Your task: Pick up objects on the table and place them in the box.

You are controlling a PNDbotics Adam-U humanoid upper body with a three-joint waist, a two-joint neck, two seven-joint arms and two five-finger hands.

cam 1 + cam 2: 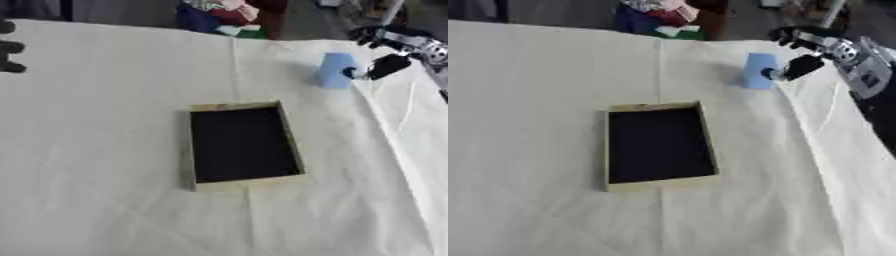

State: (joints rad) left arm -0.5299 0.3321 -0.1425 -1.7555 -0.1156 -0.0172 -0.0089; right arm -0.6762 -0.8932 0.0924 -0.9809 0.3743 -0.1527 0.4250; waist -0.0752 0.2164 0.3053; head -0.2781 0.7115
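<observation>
Starting at the far left edge of the left eye view, a few black finger shapes of the left hand [9, 52] poked in over the white tablecloth [96, 150]. Too little of it showed, so I couldn't tell whether it was released or clenched. It looked idle and was nowhere near anything.

In the middle sat the box [243, 145], a shallow rectangular tray with pale tan walls and a dark inside. As far as I could see there was nothing in it yet, so the job looked like it was at the first pick.

Further right and toward the back of the table was the only loose item I could spot, a light blue object [758, 70], sort of a small upright block or cup shape, well apart from the box. The right hand [798, 66] came in from the upper right corner and was right up against the blue thing's right side. A dark finger or thumb seemed to touch it, but I honestly couldn't tell if it was grasping it or just arriving.

My guess: the grasp step was underway. Next it would need to close around the blue object, lift it clear, carry it left and forward, and let go over the box.
</observation>
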